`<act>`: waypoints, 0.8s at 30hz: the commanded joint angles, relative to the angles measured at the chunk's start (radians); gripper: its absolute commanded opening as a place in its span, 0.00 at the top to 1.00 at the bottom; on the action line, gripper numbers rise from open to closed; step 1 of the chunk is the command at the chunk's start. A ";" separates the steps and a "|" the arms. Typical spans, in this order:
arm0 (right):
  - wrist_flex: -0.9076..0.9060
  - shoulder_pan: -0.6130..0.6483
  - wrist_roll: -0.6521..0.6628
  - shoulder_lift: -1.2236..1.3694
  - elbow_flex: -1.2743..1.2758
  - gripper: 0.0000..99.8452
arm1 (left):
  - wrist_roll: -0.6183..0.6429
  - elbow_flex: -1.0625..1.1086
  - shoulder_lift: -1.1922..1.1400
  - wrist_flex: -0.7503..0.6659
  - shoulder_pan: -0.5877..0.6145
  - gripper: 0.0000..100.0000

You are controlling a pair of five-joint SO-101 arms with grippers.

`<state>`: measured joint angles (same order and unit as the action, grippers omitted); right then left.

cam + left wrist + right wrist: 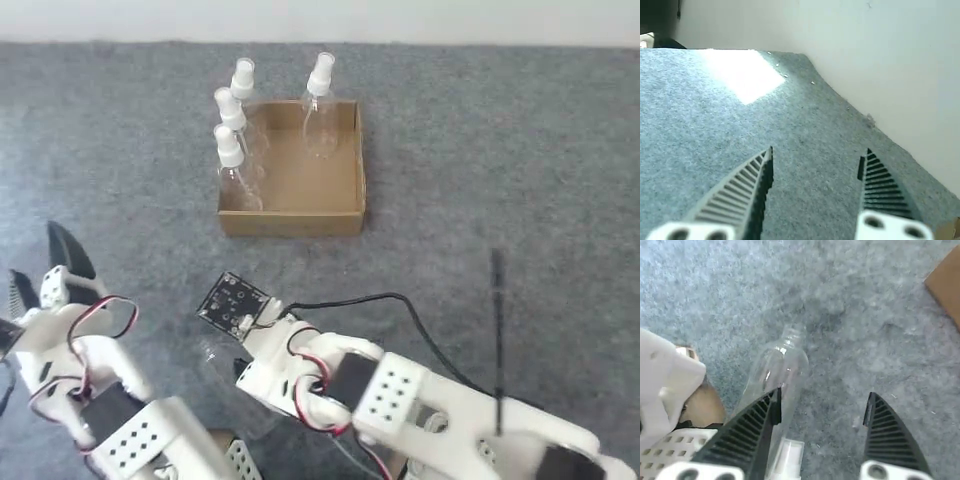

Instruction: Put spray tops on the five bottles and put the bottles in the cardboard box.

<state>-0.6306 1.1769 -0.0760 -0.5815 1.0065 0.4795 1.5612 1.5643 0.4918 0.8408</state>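
A clear bottle [781, 365] without a top lies on the grey carpet, neck pointing away from my right gripper [822, 397]. That gripper is open just above and behind it, one finger over the bottle's body. A small white piece [786, 460], possibly a spray top, lies by the bottle's base under that finger. Several bottles with white spray tops [231, 150] stand in the cardboard box [290, 215] at the back middle. My left gripper [817, 152] is open over bare carpet at the front left [40, 272], holding nothing.
The right arm [330, 380] stretches in from the front right with a black cable [400, 300] trailing behind it. The left arm's white base [665, 385] sits close beside the lying bottle. A pale wall [880, 60] borders the carpet.
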 commanded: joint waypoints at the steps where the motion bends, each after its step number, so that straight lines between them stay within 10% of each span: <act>1: 0.076 0.010 -0.006 0.070 -0.017 0.77 | 0.038 -0.019 0.014 -0.046 0.048 0.74; 24: -0.027 -0.053 0.003 0.384 -0.229 0.86 | 0.037 -0.016 0.012 -0.055 0.051 0.74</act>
<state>-0.6183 1.1400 -0.0760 -0.1780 0.8531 0.5071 1.5612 1.5643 0.4672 0.8884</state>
